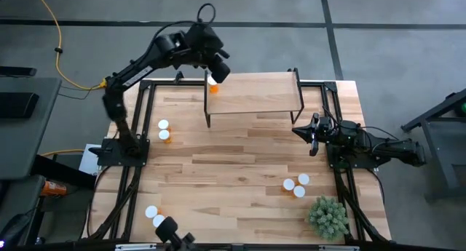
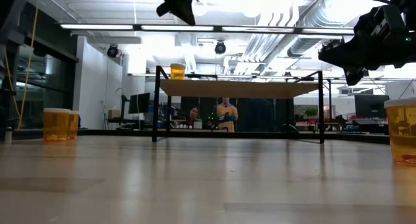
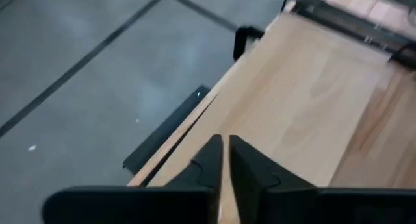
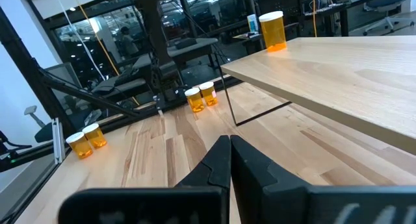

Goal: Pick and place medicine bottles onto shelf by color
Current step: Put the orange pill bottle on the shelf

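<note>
One orange medicine bottle (image 1: 212,84) with a white cap stands upright near the far left corner of the shelf (image 1: 255,94); the low view shows that bottle (image 2: 177,71) on the shelf board (image 2: 240,89). My left gripper (image 1: 220,71) hovers shut just above and beyond it, holding nothing; its wrist view shows the shut fingers (image 3: 225,152) over the shelf board (image 3: 312,87). My right gripper (image 1: 312,132) waits shut at the table's right side, by the shelf's right end. More bottles stand on the table: two at the left (image 1: 164,129), three at the near right (image 1: 295,184), two at the near left (image 1: 154,216).
A green bushy plant (image 1: 328,216) sits at the table's near right corner. The shelf's thin black legs (image 1: 207,113) stand at its ends. Bare tabletop (image 1: 233,156) lies between the shelf and the near bottles. People sit in the room far behind the shelf (image 2: 225,113).
</note>
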`<action>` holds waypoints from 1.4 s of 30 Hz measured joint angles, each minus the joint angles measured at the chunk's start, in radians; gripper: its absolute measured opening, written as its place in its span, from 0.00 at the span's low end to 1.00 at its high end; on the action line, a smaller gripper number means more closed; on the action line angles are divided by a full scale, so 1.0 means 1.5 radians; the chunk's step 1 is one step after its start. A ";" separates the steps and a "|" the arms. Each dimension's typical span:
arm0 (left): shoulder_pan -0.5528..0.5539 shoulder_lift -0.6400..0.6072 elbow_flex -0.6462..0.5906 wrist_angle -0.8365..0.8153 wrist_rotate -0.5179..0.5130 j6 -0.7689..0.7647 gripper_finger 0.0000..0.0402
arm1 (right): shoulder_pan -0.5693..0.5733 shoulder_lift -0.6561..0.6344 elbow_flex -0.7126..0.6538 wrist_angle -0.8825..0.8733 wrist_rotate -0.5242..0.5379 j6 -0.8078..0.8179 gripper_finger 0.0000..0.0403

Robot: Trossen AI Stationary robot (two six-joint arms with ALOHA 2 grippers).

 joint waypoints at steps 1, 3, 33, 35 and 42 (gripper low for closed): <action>-0.001 -0.029 -0.049 0.034 0.000 -0.004 0.03 | 0.000 0.000 0.000 0.000 0.000 0.000 0.00; -0.001 -0.097 -0.173 0.118 0.000 -0.011 0.02 | 0.000 0.000 0.000 0.000 0.000 0.000 0.00; 0.128 -0.278 -0.719 0.616 0.179 -0.024 0.00 | 0.000 0.000 0.000 0.000 0.000 0.000 0.00; 0.130 -0.279 -0.719 0.615 0.185 -0.022 0.00 | 0.000 0.000 0.000 0.000 0.000 0.000 0.00; 0.132 -0.281 -0.719 0.594 0.212 0.006 0.00 | 0.000 0.000 0.000 0.000 0.000 0.000 0.00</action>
